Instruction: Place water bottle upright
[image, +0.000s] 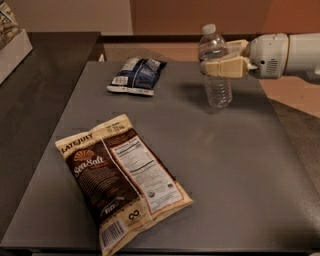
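Observation:
The water bottle (216, 80) is a small clear ribbed plastic bottle with a white cap. It stands almost upright at the far right of the grey table (225, 165), its base on or just above the surface. My gripper (218, 64) reaches in from the right on a white arm. Its cream fingers (227, 67) are closed around the bottle's upper body, just below the shoulder. The label band is hidden behind the fingers.
A large brown chip bag (120, 182) lies flat at the front left. A small blue snack bag (136, 75) lies at the far left. A dark counter (35, 90) with a white box (11, 50) adjoins on the left. The table's right edge is close to the bottle.

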